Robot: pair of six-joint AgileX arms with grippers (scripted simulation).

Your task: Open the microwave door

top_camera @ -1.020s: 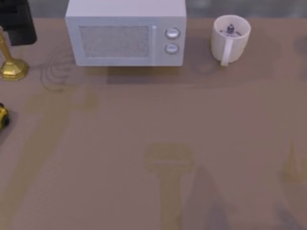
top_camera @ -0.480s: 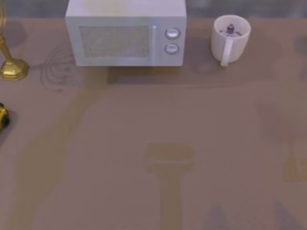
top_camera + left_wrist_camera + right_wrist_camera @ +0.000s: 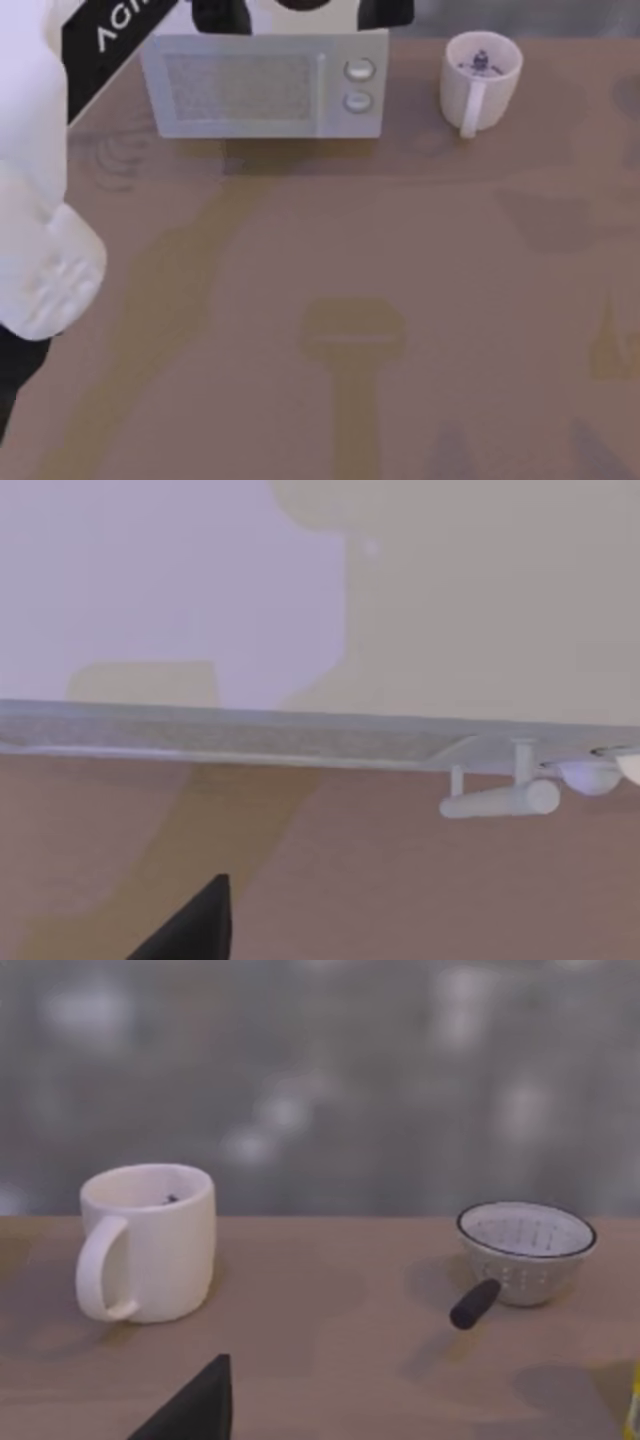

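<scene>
The light-grey microwave (image 3: 265, 120) stands at the table's back, left of centre. Its microwave door (image 3: 238, 86), with a speckled mesh window, lies flush with the front, shut. A slim handle (image 3: 500, 800) runs along the door's right side, beside two silver knobs (image 3: 358, 70). My left arm (image 3: 40, 200) reaches from the left over the microwave's top, high above it. The left gripper (image 3: 400, 940) hangs over the front edge, open and holding nothing; only one dark fingertip (image 3: 200, 925) shows. My right gripper (image 3: 285, 1390) is parked out of the top view, open and empty.
A white mug (image 3: 480, 75) stands right of the microwave, handle toward the front. The right wrist view also shows a small white bowl with a dark handle (image 3: 525, 1250) to the right of the mug (image 3: 150, 1245). My left arm covers the table's left edge.
My left arm has swung into the top view from the left and now reaches over the microwave, hiding the gold object and the yellow thing at the left edge. The door has not moved.
</scene>
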